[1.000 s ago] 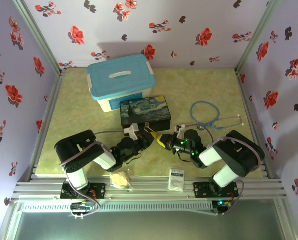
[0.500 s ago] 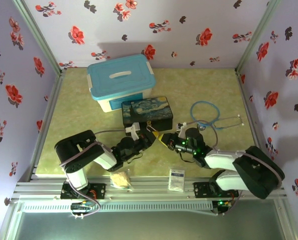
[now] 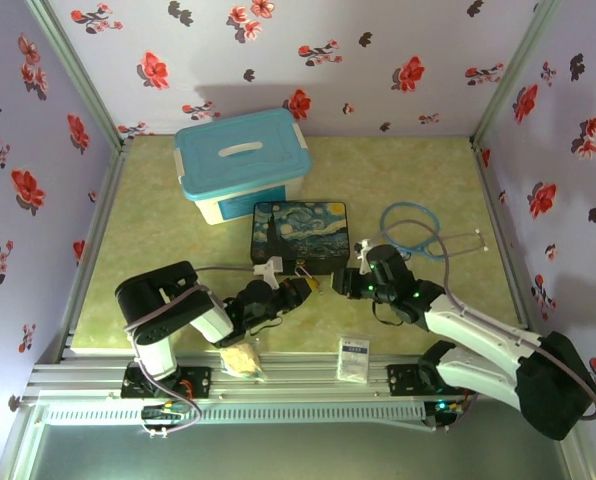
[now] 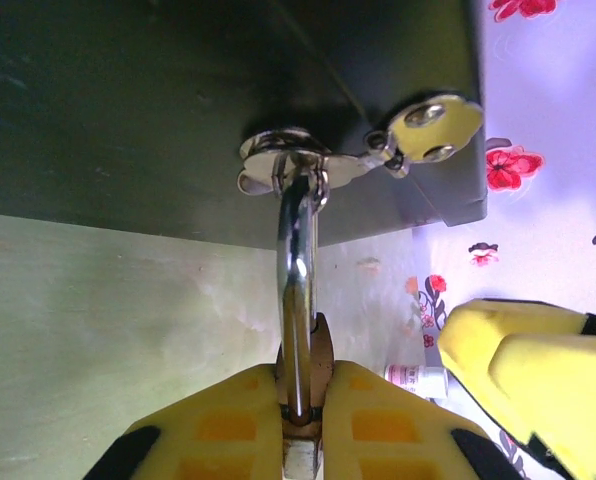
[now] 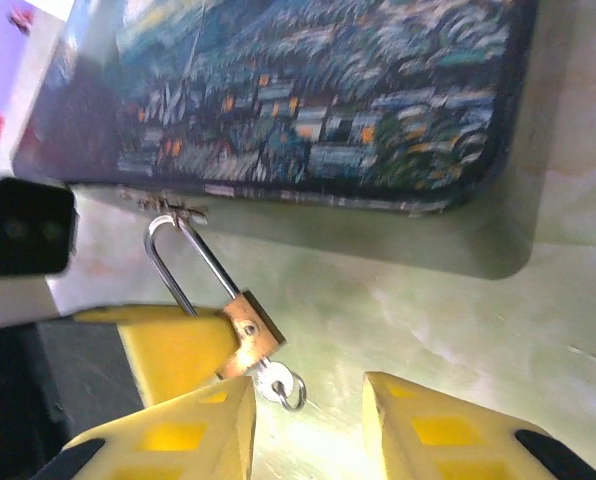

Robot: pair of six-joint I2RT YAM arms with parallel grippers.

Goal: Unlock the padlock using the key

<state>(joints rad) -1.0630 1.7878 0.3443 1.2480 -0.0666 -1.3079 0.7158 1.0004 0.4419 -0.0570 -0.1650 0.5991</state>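
the table [image 3: 158, 225] has a pale yellow-green, marbled top. at its far left stands a white storage box [image 3: 241, 163] with a blue lid and a white handle. just in front of it, toward the middle, sits a flat dark box [image 3: 300, 230] printed with a swirling night sky. to the right of that lies a blue stethoscope [image 3: 418, 235], its tube looped. at the near edge, by the metal rail [image 3: 298, 378], lie a crumpled beige bag [image 3: 242, 358] on the left and a small white sachet [image 3: 353, 358] further right, well apart.
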